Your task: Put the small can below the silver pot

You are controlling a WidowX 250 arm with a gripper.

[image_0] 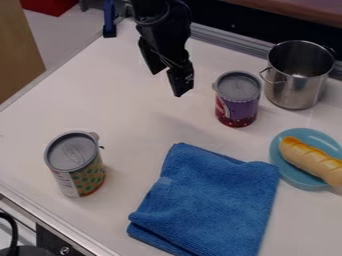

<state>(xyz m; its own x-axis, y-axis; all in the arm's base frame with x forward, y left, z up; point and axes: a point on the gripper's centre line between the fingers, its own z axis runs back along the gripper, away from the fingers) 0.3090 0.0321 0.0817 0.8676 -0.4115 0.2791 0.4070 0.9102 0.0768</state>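
Observation:
My black gripper (168, 79) hangs over the upper middle of the white table, fingers apart with nothing between them. To its right stands an upright purple and red can (237, 100) with a grey lid, the smaller-looking of two cans. Right beside that can, at the upper right, is the silver pot (297, 82), upright and open-topped with a wire handle. Another can (79, 170), green and orange with a grey lid, stands upright at the lower left.
A folded blue cloth (207, 205) lies at the lower middle. At the right edge, a blue plate (294, 177) holds a bread loaf (310, 157). A metal rail runs along the table's back edge, behind the pot.

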